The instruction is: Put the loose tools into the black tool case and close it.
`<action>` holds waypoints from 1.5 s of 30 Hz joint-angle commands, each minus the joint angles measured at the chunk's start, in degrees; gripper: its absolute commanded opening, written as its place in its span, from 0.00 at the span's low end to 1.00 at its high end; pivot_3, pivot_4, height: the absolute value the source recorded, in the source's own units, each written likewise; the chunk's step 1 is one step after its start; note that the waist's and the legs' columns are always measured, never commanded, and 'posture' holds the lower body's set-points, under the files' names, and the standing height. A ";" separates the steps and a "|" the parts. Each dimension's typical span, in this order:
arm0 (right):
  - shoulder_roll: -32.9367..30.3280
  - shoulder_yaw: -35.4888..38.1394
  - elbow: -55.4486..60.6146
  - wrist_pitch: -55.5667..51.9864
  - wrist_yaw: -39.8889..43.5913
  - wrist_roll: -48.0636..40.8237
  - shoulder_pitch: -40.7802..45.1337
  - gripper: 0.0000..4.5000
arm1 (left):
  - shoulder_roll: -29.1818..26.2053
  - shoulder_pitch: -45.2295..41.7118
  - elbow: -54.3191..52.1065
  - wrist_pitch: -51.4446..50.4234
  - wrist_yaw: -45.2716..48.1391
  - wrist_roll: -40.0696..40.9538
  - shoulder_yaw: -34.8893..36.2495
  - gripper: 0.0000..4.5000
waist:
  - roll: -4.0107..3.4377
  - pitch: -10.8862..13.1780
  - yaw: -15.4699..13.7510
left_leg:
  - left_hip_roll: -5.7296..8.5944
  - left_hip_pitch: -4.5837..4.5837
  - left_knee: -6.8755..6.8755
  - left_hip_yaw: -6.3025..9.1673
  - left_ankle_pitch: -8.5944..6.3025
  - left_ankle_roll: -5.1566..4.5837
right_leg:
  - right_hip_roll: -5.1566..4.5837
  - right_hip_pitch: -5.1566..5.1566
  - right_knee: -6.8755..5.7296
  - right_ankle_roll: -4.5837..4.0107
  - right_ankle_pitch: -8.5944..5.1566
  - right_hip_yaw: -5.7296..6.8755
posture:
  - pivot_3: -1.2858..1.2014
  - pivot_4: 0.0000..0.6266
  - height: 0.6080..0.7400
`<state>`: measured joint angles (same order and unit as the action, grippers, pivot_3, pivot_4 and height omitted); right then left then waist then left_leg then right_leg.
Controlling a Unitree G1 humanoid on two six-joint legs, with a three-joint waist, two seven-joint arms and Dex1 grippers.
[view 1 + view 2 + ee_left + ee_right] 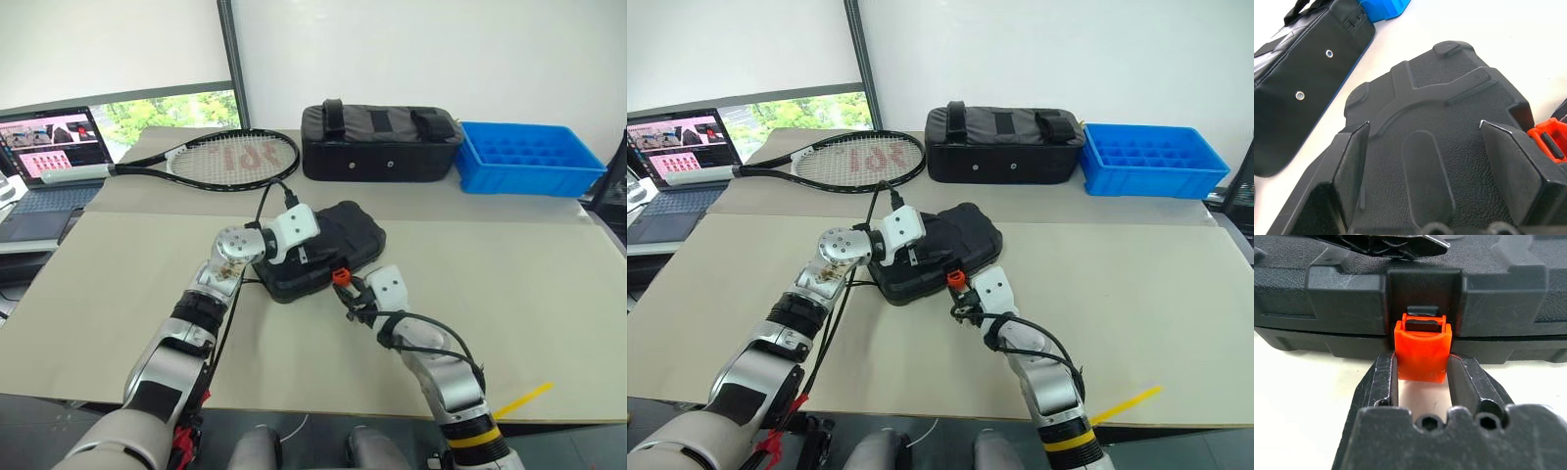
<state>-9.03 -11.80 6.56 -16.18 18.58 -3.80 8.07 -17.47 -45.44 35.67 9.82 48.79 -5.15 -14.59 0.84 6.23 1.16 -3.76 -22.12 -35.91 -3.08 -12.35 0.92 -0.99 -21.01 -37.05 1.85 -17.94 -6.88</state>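
The black tool case (355,238) lies closed on the tan table (509,284), its lid down. My left gripper (1424,126) rests over the textured lid (1449,107), its two fingers spread open with nothing between them. At the case's front edge an orange latch (1422,350) hangs down across the seam. My right gripper (1422,360) comes in level from the front, with one finger against each side of the latch. The loose tools are hidden from view.
A tennis racket (230,157) lies behind the case to the left. A black fabric bag with straps (380,142) and a blue plastic tray (529,157) stand at the back. A laptop (49,162) is at far left, a yellow strip (522,399) near the front right edge.
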 commanded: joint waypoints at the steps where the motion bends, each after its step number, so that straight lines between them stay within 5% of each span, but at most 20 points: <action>1: 1.48 2.89 0.39 9.80 -2.18 0.38 2.78 0.26 | 0.59 4.47 3.77 -2.54 2.96 -4.30 -5.86 0.86 | 0.00 0.00 0.09 | 0.00 0.02 0.00 0.00 0.00 0.00 | 0.01 0.01 0.00 0.00 0.00 -0.02 | 0.52 0.24 0.76; 12: 2.40 3.48 -4.98 20.31 -0.98 -0.60 1.25 0.26 | 0.52 4.22 4.24 -2.50 2.68 -4.38 -5.64 0.86 | 0.00 0.00 0.23 | -0.01 0.07 0.00 0.01 0.01 -0.01 | 0.05 0.05 -0.01 0.00 0.00 -0.06 | 0.52 0.24 0.76; 20: 0.46 2.11 -4.95 16.31 0.02 1.28 1.25 0.26 | 0.54 4.23 4.39 -2.33 2.69 -4.42 -5.53 0.86 | 0.00 -0.01 0.05 | -0.01 0.06 0.01 0.01 0.00 -0.01 | 0.05 0.05 0.01 0.00 0.00 -0.07 | 0.52 0.24 0.76; 22: 0.48 2.03 -4.71 15.13 -0.12 1.44 1.66 0.49 | 0.56 4.21 4.41 -2.30 2.70 -4.40 -5.52 0.86 | 0.00 -0.02 0.06 | -0.01 0.06 0.01 0.01 0.00 -0.01 | 0.04 0.06 0.01 -0.01 0.00 -0.07 | 0.52 0.24 0.76; 27: 0.21 1.54 -4.10 13.29 0.05 2.15 1.93 0.84 | 0.59 4.14 4.54 -2.22 2.66 -4.41 -5.54 0.86 | 0.08 -0.18 0.08 | -0.01 0.10 0.04 0.01 0.00 -0.01 | 0.05 0.08 0.02 -0.01 0.00 -0.06 | 0.52 0.24 0.76; 43: -0.75 -2.03 2.30 -6.10 2.15 3.43 2.93 0.84 | 0.66 3.90 5.36 -1.92 2.21 -4.51 -5.38 0.86 | 0.06 -0.48 0.06 | -0.02 0.07 0.06 0.02 0.00 -0.01 | 0.05 0.07 0.05 -0.03 -0.03 -0.06 | 0.52 0.24 0.76; 45: -0.07 -1.42 2.39 -6.96 1.54 2.93 3.43 0.73 | 0.66 3.92 5.34 -1.91 2.17 -4.49 -5.34 0.86 | 0.06 -0.48 0.04 | -0.02 0.07 0.06 0.02 0.00 -0.01 | 0.05 0.07 0.05 -0.03 -0.03 -0.06 | 0.52 0.24 0.76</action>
<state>-9.69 -13.48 5.89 -22.21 20.62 -0.71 10.32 -16.79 -45.03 36.05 9.81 48.82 -5.16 -14.74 0.90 5.75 1.20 -3.78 -22.05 -35.84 -3.06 -12.36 0.91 -0.94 -20.95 -37.00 1.81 -17.97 -6.94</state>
